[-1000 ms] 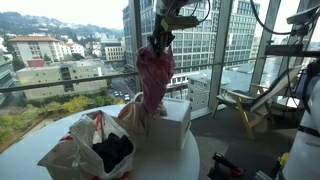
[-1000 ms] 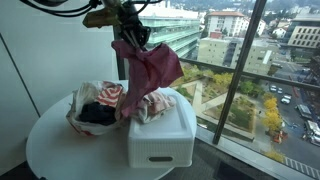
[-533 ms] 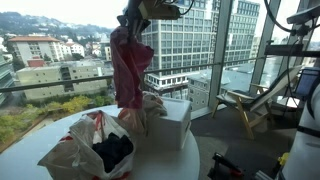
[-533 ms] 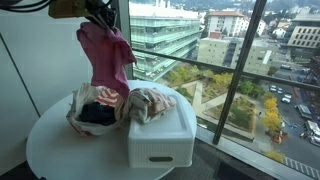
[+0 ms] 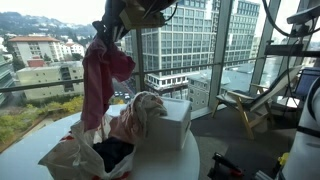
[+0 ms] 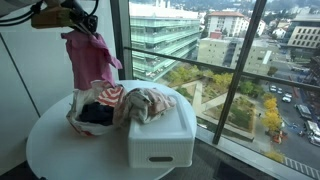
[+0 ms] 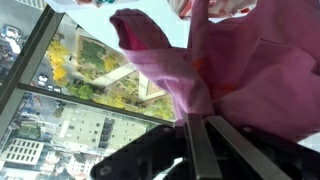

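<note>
My gripper is shut on a pink garment and holds it hanging in the air above a bag of clothes on the round white table. In an exterior view the gripper holds the pink garment over the bag. In the wrist view the fingers pinch the pink cloth. A floral garment lies draped over a white box, also seen in an exterior view on the box.
A large window wall with a city view stands behind the table in both exterior views. A chair and equipment stand at the right. A wall borders the table.
The arm has carried the hanging pink garment sideways, from above the white box to above the bag of clothes.
</note>
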### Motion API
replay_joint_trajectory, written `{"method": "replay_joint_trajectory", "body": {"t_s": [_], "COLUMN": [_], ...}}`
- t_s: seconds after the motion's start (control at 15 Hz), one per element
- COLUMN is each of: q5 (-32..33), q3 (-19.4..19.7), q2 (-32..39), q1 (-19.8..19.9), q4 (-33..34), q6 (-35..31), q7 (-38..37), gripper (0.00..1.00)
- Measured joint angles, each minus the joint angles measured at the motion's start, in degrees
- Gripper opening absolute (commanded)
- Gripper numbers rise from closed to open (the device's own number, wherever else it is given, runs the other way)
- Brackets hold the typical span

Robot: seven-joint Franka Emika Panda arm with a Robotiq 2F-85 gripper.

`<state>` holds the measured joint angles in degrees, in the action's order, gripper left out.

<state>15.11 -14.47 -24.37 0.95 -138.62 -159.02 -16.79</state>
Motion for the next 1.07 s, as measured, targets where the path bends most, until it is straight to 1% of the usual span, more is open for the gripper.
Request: {"method": "replay_joint_trajectory", "body": {"t_s": [0.33,0.6,0.73,0.87,1.07], "q5": [0.89,4.15,5.88,7.58,10.0], "q3": [-0.25,-0.12,0.1,-0.11,-2.02], "q2": [3.3,5.44,6.95,9.15,12.76], "q1": [2.09,5.63,6.75,6.86,6.35], "q4": [-2.31,-3.8,-4.34,-4.5,-4.4], "q6": [0.11,0.42,0.52,0.22,-0.21], "q7": [0.03,-0.5,-0.36,-0.12,0.42], "gripper": [0.01,0.01,0.01,0.01,0.01]}}
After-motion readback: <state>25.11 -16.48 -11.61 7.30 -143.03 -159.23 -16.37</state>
